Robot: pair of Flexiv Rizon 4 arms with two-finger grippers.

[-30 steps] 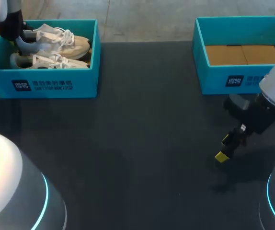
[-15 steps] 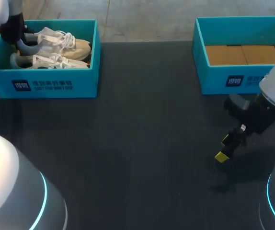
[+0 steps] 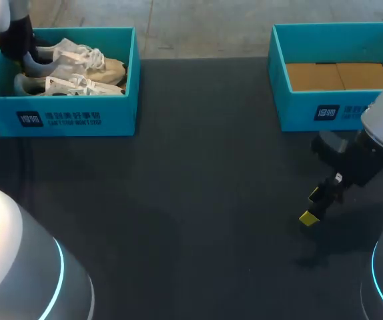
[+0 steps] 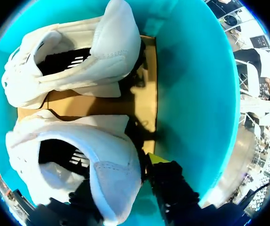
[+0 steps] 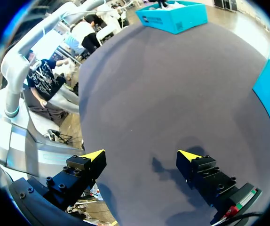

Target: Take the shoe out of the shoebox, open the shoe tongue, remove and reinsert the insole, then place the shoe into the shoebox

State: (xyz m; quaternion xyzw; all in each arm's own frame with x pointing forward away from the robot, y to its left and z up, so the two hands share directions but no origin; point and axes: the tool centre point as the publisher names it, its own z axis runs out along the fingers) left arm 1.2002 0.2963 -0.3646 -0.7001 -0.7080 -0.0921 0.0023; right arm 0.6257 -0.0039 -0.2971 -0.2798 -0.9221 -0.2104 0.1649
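Observation:
Two white shoes lie side by side in the teal shoebox (image 3: 78, 117) at the table's back left. My left gripper (image 3: 26, 59) is down inside the box at the heel of the far shoe (image 3: 78, 57). In the left wrist view that shoe's heel (image 4: 111, 179) stands between the open fingers, one yellow tip (image 4: 156, 157) just outside it with a thin dark gap, the other finger hidden inside the shoe. The second shoe (image 4: 74, 61) lies ahead of the gripper on the box's cardboard floor. My right gripper (image 3: 315, 205) hangs open over bare table at the right, holding nothing (image 5: 142, 154).
A second teal box (image 3: 325, 110) with only a cardboard floor stands at the back right, close behind my right arm. Dark table surface (image 3: 198, 200) stretches between the two boxes. The left shoebox's walls (image 4: 191, 94) close in around my left gripper.
The far shoe has sunk a little and settled in the box, and my left gripper's fingers have spread apart at its heel. The right arm has not moved.

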